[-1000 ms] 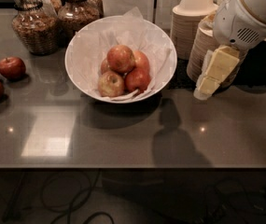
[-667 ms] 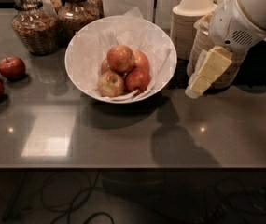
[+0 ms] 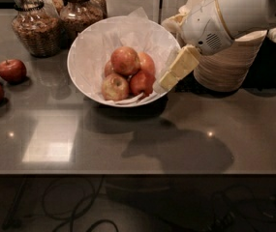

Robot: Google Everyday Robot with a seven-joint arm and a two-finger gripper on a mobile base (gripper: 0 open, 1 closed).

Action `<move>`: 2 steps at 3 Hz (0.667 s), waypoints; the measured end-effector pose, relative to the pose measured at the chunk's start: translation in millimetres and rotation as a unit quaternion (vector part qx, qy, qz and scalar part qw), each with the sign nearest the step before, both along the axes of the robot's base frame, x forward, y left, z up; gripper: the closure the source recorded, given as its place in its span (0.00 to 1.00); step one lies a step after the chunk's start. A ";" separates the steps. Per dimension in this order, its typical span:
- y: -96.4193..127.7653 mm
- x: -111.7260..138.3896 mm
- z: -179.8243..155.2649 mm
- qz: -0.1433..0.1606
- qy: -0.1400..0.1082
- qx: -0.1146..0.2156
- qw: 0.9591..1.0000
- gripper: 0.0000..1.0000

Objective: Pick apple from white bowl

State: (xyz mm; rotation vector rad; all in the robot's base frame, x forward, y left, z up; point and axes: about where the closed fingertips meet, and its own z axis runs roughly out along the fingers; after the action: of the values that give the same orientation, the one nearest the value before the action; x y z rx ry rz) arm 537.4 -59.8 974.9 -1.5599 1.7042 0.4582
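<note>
The white bowl point(image 3: 79, 57), lined with crumpled white paper, sits at the back middle of the dark table. It holds several red-yellow apples, with one apple point(image 3: 125, 60) on top of the pile. My gripper point(image 3: 168, 79) hangs from the white arm point(image 3: 234, 13), which comes in from the upper right. Its yellowish tip is at the bowl's right rim, just right of the nearest apple point(image 3: 141, 82) and slightly above it. It holds nothing that I can see.
Two glass jars point(image 3: 31, 30) point(image 3: 82, 8) of dry food stand behind the bowl on the left. Three loose red apples point(image 3: 11, 70) lie at the table's left edge. A stack of beige paper bowls point(image 3: 229, 64) stands right of the bowl, behind my arm. The table's front edge runs low across the view.
My gripper has moved left from beside the stacked paper bowls to the white bowl's right rim. The apples have not moved.
</note>
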 end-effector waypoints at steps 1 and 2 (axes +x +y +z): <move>33.7 3.1 -6.1 0.040 0.001 0.038 0.998 0.00; 52.5 10.8 -17.9 0.060 0.005 0.052 0.997 0.00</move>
State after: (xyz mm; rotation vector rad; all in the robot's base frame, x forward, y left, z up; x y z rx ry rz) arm 548.3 -7.3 957.0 -1.5923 1.5734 0.6085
